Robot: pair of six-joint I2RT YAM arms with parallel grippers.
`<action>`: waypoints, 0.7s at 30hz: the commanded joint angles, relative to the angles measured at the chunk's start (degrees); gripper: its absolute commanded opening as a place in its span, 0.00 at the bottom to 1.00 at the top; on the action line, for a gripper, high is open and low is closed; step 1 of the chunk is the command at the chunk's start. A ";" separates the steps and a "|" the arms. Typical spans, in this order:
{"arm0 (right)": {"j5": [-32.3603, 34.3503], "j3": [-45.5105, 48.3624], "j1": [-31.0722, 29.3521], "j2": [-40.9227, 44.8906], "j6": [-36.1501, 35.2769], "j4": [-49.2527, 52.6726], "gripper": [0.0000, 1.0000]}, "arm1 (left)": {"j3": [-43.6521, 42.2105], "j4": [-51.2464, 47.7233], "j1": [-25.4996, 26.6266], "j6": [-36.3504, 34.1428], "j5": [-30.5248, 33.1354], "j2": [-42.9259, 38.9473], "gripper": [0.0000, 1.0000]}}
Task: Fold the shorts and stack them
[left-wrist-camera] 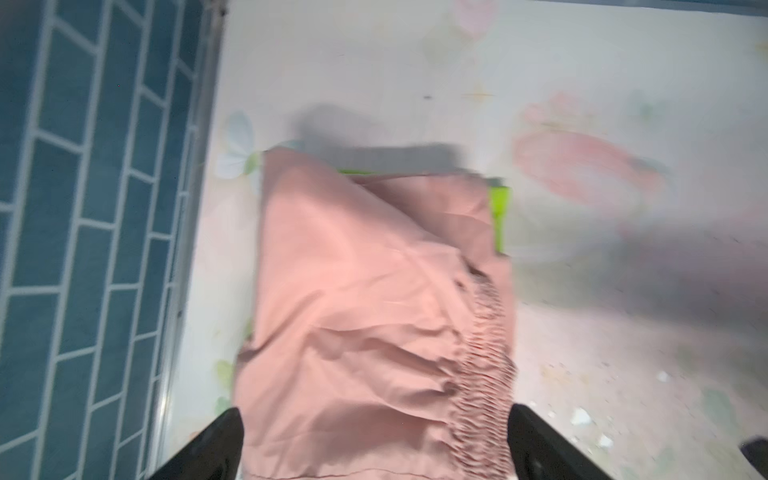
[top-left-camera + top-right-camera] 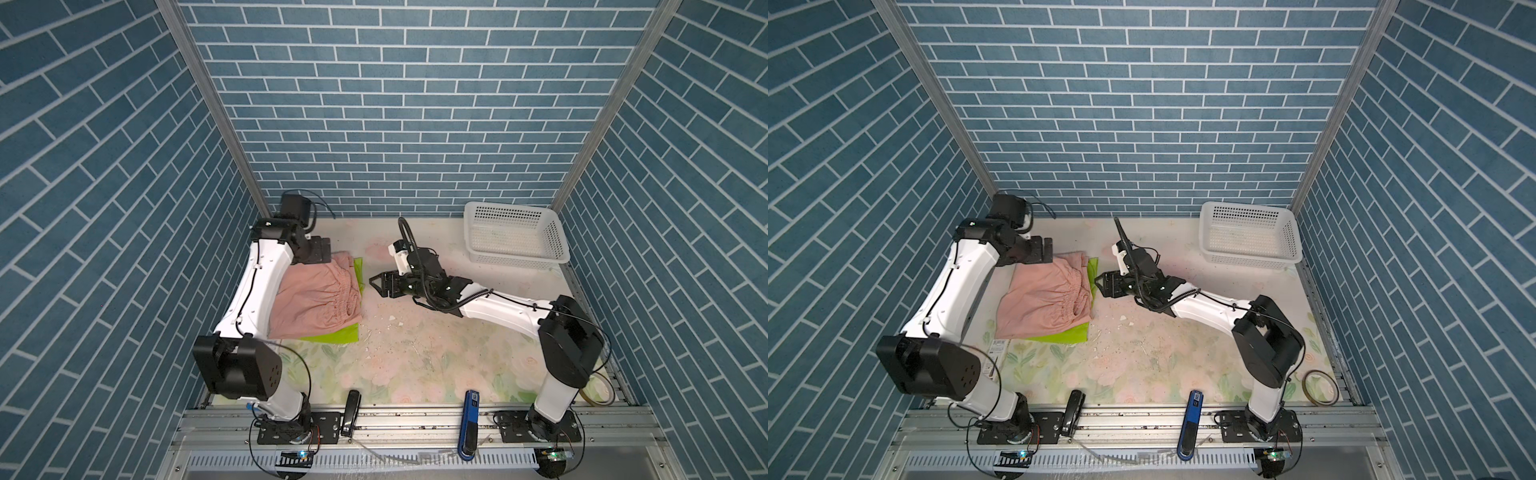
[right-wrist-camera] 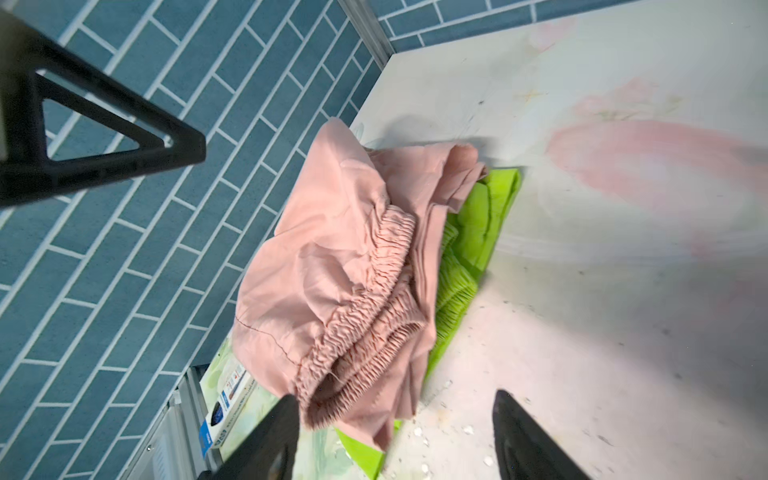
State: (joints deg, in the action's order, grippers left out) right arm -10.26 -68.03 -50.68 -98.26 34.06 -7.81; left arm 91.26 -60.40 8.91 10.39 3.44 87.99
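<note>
The salmon-pink shorts (image 2: 316, 299) (image 2: 1042, 299) lie folded on top of the lime-green shorts (image 2: 332, 334) (image 2: 1067, 334) at the left of the table. Only green edges show around the pink. My left gripper (image 2: 322, 259) (image 1: 376, 411) hovers over the far end of the pink shorts (image 1: 353, 311), jaws wide open and holding nothing; that view is blurred. My right gripper (image 2: 374, 286) (image 2: 1098, 284) (image 3: 395, 397) stands open just right of the stack, beside the gathered pink waistband (image 3: 365, 299) and the green shorts (image 3: 486, 216), with nothing between its fingers.
A white perforated basket (image 2: 519, 262) (image 2: 1250, 258) stands at the back right. White crumbs (image 2: 392, 320) lie mid-table. A black stapler (image 2: 351, 411) and a blue one (image 2: 469, 424) rest at the front rail, a tape roll (image 2: 1318, 388) at the front right.
</note>
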 commanded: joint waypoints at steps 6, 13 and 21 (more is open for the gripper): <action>6.46 18.40 5.52 17.81 -4.45 3.55 0.74 | -19.28 1.57 9.14 9.46 1.54 0.32 1.00; 10.73 24.69 6.13 25.04 -3.36 5.05 0.74 | -34.61 16.28 10.32 14.61 -4.82 -1.50 1.00; 11.90 25.66 6.30 26.28 -2.12 4.97 0.74 | -32.91 21.00 10.25 10.48 -1.74 9.60 1.00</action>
State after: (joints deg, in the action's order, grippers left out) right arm -0.14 -42.48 -44.58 -73.12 31.46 -3.40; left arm 55.79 -42.50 18.90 22.87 0.19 93.80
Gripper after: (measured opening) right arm 0.739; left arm 0.996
